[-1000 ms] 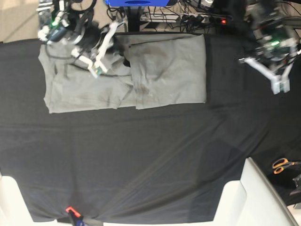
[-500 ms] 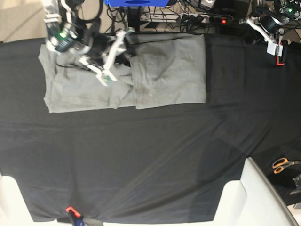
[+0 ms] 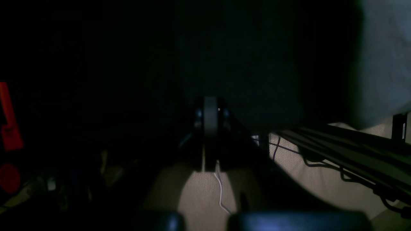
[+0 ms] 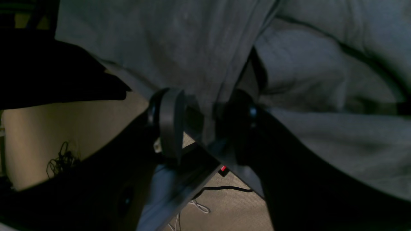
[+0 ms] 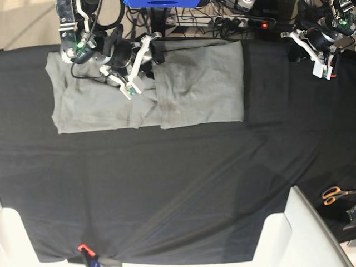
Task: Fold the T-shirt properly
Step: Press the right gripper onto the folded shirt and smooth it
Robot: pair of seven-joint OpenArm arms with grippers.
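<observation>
T-shirt (image 5: 167, 89) lies partly folded at the upper left of my overhead view. My right claw (image 4: 200, 122) stands parted over its cloth, nothing between the fingers; my left claw (image 5: 324, 69) is clenched empty at upper right.

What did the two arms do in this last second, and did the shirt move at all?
The left claw, shut and empty, pulled back from over the black cloth to the table's far corner. The right claw shifted slightly to the right in the overhead view, above the grey shirt. The shirt and scissors stayed put.
</observation>
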